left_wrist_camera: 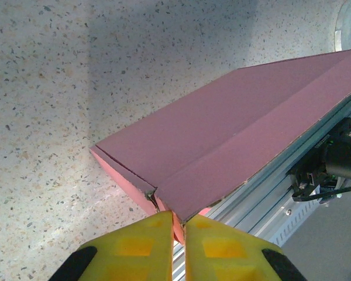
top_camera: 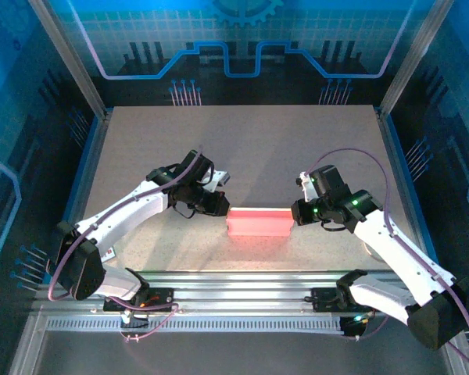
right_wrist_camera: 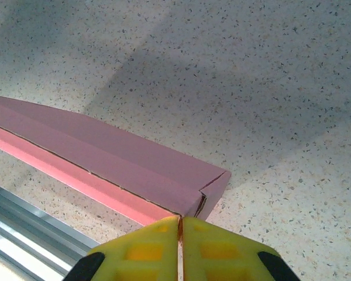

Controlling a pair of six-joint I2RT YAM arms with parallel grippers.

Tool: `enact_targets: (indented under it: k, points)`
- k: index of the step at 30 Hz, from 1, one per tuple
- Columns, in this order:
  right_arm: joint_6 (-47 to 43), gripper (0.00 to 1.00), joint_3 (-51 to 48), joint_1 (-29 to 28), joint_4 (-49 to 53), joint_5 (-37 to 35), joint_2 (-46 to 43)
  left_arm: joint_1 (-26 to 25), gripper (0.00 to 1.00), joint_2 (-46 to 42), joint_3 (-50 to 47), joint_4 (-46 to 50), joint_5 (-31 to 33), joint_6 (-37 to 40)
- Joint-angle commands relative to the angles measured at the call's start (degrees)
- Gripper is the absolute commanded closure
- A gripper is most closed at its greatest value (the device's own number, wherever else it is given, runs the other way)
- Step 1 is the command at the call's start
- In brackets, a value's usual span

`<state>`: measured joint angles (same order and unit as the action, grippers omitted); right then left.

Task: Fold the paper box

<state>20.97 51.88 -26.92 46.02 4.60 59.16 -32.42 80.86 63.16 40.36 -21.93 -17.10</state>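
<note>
The box [top_camera: 258, 221] is a slim pink rectangular one, held up in the air above the speckled desk [top_camera: 258, 148] towards its near edge, midway between the two arms, its long side running left to right alongside the metal rail [top_camera: 242, 281] that carries the arm bases. The left hand [top_camera: 221, 205] meets the box's left end and the right hand [top_camera: 295, 211] meets its right end, so the box spans the gap between them. In the left wrist view the left hand [left_wrist_camera: 179, 234] has its yellow fingers [left_wrist_camera: 143, 243] drawn almost together, clenched on the near corner of the box [left_wrist_camera: 240, 134], whose top face shows a lengthwise crease and slopes away over the desk [left_wrist_camera: 47, 88] with the rail [left_wrist_camera: 281, 181] just beside it. In the right wrist view the right hand [right_wrist_camera: 180, 234] is likewise clenched, with a thin sliver of card pinched between its fingers [right_wrist_camera: 143, 249] at the end of the box [right_wrist_camera: 123, 158]; a small end flap there stands slightly ajar. The desk [right_wrist_camera: 251, 70] lies beyond, the rail [right_wrist_camera: 23, 216] at lower left.
</note>
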Motion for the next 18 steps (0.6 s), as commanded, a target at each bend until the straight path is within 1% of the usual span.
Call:
enact_targets:
  k: [1,8,18]
  points:
    - [0.93,0.89,0.12,0.64,-1.15,3.05,-0.6,-1.06,0.87,0.35,-0.57,-2.74,-2.5,-1.18]
    - [1.46,0.9,-1.16,0.46,-1.35,2.62,-1.32,-2.12,0.87,0.1,-2.39,-3.37,-1.39,-1.62]
    - [1.53,0.9,-3.19,-0.08,-0.87,0.21,-1.76,-2.9,0.88,-0.34,-3.51,-2.6,1.16,-1.23]
